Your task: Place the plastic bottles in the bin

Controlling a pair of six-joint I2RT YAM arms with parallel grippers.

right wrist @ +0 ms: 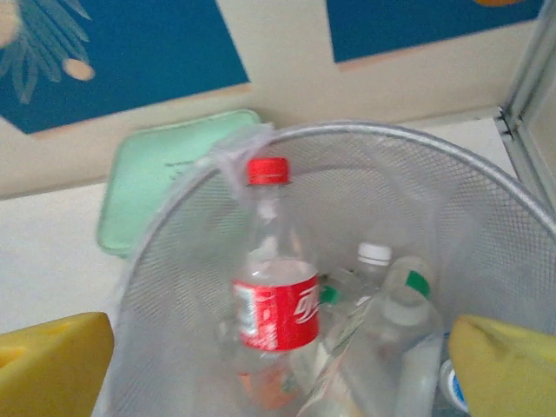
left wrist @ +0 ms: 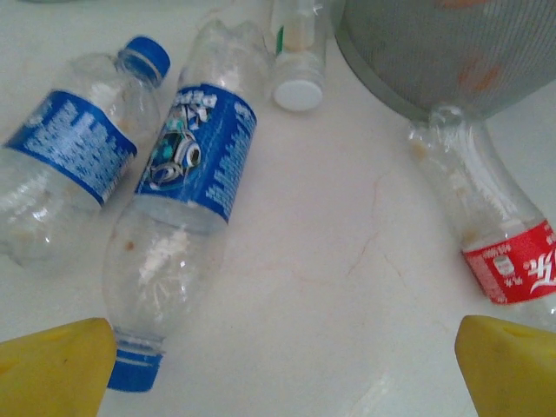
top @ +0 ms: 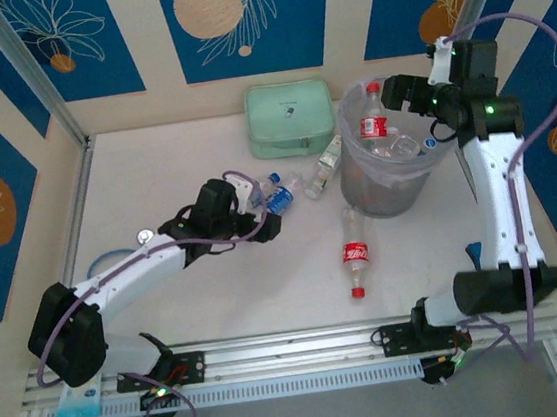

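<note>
Left gripper (left wrist: 282,372): low over the table (top: 154,172), yellow fingers (left wrist: 52,365) wide apart, nothing between them. It faces two blue-label bottles lying side by side. The nearer blue-label bottle (left wrist: 178,234) lies with its cap toward us, by the left finger. The second blue-label bottle (left wrist: 69,165) is just beside it, cap pointing away.

Right gripper (top: 398,94): over the mouth of the bin (top: 383,197), fingers spread, holding nothing. In the bin, a red-label bottle (right wrist: 274,304) stands nearly upright against the liner. A white-capped bottle (right wrist: 373,261) and a green-banded bottle (right wrist: 404,295) sit next to it.

Left on the table: the two blue ones, a small bottle with a white cap (left wrist: 300,82) near the bin's foot, and a red-label bottle on the table (top: 354,253) with its base touching or nearly touching the bin wall. The green case (top: 290,119) is not our concern.

We judge the step in hand to be the left arm's pick of the nearer blue-label bottle.
- Centre the fingers across the label, not the tapered neck.
- Turn the wrist so the fingers straddle the bottle crosswise.
- Keep the left finger out of the narrow gap to the neighbouring bottle, or it will roll away.
- Thin plastic will likely buckle, so close gently.
- We would clear the right arm from the bin before carrying over.
</note>
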